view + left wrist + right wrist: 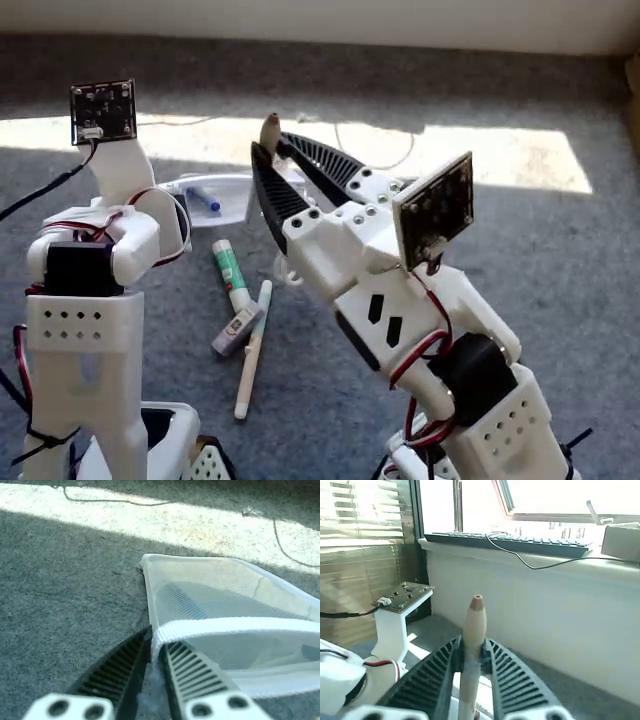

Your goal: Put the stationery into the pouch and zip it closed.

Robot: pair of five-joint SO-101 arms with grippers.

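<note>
Two tools are engaged. Your left tool is pinched shut on the white band at the mouth of the mesh pouch, which lies on the grey carpet. Your right tool clamps a beige pen upright, raised nearby. The mesh looks limp and light, so keep to the stiffer band. The pen is rigid and smooth and may swivel.

Grey carpet and a windowsill
We saw a sunlit band crossing the carpet, with a thin cable lying in it. A dark keyboard rested on the windowsill, and slatted blinds hung nearby.
</note>
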